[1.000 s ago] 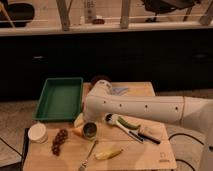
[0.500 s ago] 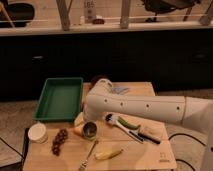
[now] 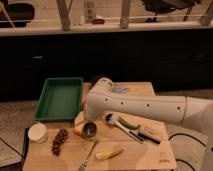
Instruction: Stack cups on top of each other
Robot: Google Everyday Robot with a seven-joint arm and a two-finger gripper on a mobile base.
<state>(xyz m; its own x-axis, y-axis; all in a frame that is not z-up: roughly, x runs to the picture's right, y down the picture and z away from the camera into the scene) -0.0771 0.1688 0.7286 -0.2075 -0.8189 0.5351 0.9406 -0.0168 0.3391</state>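
The white robot arm (image 3: 145, 107) reaches from the right across the wooden counter (image 3: 145, 157). Its pincer (image 3: 81, 120) sits at the arm's left end, well above the counter and mostly hidden under the arm's rounded casing. I cannot tell how wide it stands or whether it holds anything. Just to its near side, upright on the counter, stands the dark olive-grey round cup (image 3: 90, 130). The cup has a lighter shiny rim and a dark inside, and I cannot tell whether the pincer touches it.

The green rectangular plastic tray (image 3: 46, 102) lies at the far left of the counter, and only its green floor shows inside. The white round tub (image 3: 37, 132) stands at the near left, its contents not discernible. A bunch of dark red grapes (image 3: 59, 141) lies between the tub and the cup. A metal fork (image 3: 89, 155) lies nearer than the cup.
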